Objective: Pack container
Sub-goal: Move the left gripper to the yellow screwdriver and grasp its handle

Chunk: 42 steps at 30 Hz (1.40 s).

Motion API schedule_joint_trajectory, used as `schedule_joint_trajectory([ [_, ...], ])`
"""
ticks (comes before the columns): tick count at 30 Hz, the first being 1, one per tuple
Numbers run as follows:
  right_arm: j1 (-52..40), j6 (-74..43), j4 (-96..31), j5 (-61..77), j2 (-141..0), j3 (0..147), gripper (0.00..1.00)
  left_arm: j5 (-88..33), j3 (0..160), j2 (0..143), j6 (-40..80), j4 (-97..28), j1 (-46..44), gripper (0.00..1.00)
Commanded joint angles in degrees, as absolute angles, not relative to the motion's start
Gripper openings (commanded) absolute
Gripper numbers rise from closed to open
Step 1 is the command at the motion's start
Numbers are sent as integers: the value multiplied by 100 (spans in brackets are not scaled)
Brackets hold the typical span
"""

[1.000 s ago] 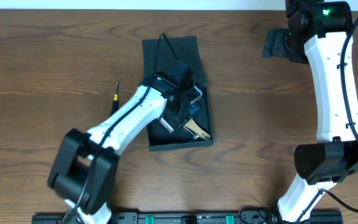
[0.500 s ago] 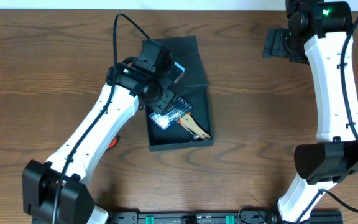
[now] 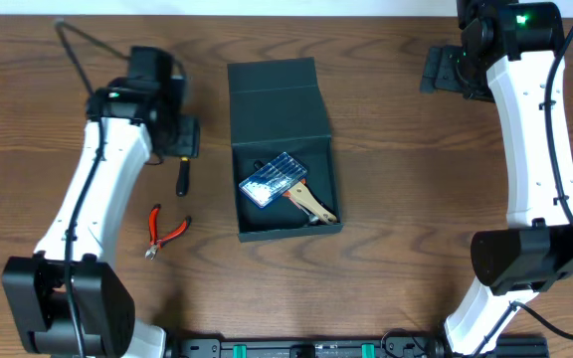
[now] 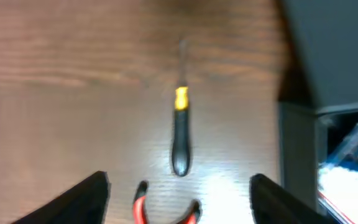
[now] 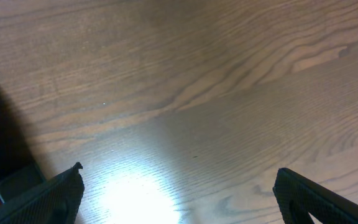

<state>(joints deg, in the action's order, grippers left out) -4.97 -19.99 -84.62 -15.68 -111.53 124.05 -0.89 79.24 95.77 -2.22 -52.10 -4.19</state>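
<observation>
The container [image 3: 321, 164] is a dark box at the table's middle, lid flap folded open toward the far side. Inside lie a blue case of white-tipped bits [image 3: 273, 179] and a tan-handled tool [image 3: 313, 206]. Its wall shows at the right of the left wrist view [image 4: 297, 155]. My left gripper [image 3: 179, 139] is open and empty, left of the box, above a black screwdriver with a yellow collar [image 3: 182, 177], which the left wrist view [image 4: 180, 137] also shows. Red-handled pliers [image 3: 164, 230] lie nearer the front; their handles show in the left wrist view [image 4: 166, 208]. My right gripper [image 3: 444, 72] is open and empty at the far right.
The wooden table [image 3: 406, 199] carries everything. The right wrist view shows bare wood [image 5: 197, 112] and the box's edge at its left. A black rail [image 3: 296, 347] runs along the front edge.
My left gripper has left the box, where the blue bit case now lies, and swung left over the screwdriver. The right arm has not moved.
</observation>
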Motion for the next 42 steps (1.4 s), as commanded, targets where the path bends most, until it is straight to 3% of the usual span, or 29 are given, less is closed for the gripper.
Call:
schedule_joint_trajectory([
  [1, -458, -2075, -8466, -1647, -11135, 12481, 99, -152, 7461, 9876, 27, -5137, -331, 76],
  [4, -458, -2078, -8466, -1647, -11135, 12481, 99, -150, 7078, 10158, 10, -4790, -329, 82],
  [10, -458, -2075, -8466, -1647, -11135, 12481, 99, -148, 6943, 10792, 1, -4473, -320, 82],
  [14, -458, -2078, -8466, -1647, -11135, 12481, 99, -148, 6943, 11179, -19, -4359, -322, 70],
  [18, -458, -2075, -8466, -1647, -11135, 12481, 99, -148, 6943, 11542, -34, -4335, -322, 68],
  [23, -458, -2075, -8466, -1647, -11135, 12481, 99, -145, 6956, 11642, -32, -4313, -320, 46],
  [30, -458, -2075, -8466, -1647, -11133, 12481, 99, -141, 7269, 11491, -32, -4482, -316, 25],
  [42, -458, -2075, -8466, -1647, -11135, 12481, 99, 110, 7846, 9994, -23, -4525, -318, 25],
])
